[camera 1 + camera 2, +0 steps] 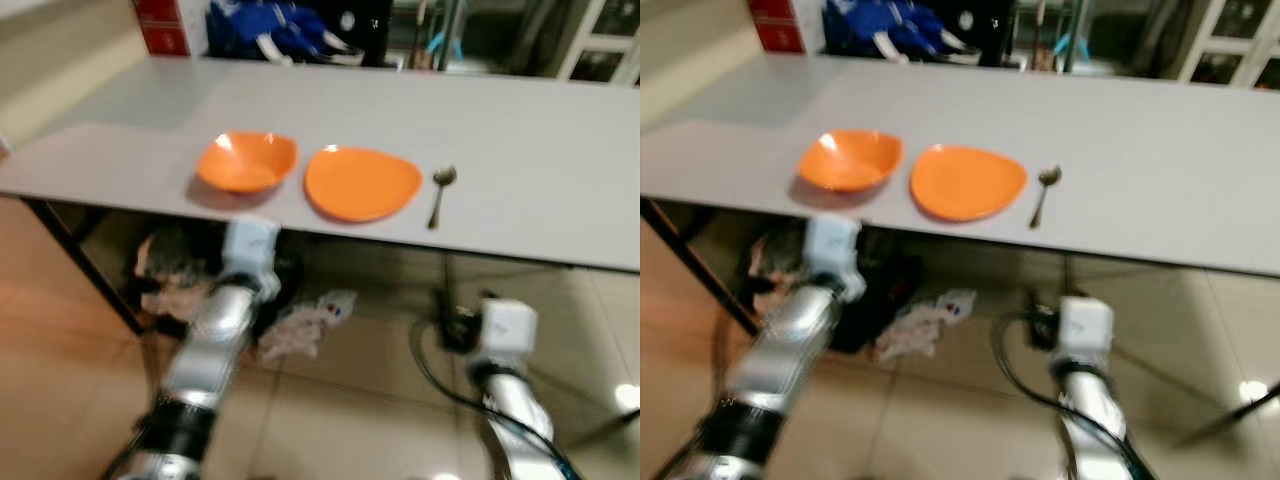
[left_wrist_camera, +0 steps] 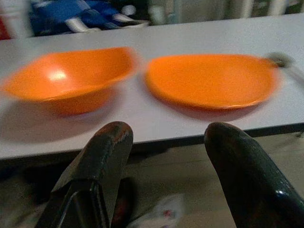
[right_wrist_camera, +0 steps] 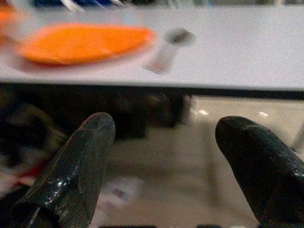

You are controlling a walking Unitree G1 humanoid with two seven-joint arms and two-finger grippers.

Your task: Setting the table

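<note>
Both tools, left (image 2: pixel 166 142) and right (image 3: pixel 164 137), hang spread apart and empty in front of the tabletop (image 1: pixel 540 130) edge, where bowl (image 1: pixel 247 160), plate (image 1: pixel 361 182) and spoon (image 1: pixel 441 192) sit, so approach seems in hand; next, raising a tool.

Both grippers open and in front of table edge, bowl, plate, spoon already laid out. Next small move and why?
Probably raise the left gripper over the table edge toward the orange bowl. Both it and the right gripper sit open and empty, short of the edge. The bowl lies nearest the left arm, with the orange plate beside it and the spoon beyond.
</note>
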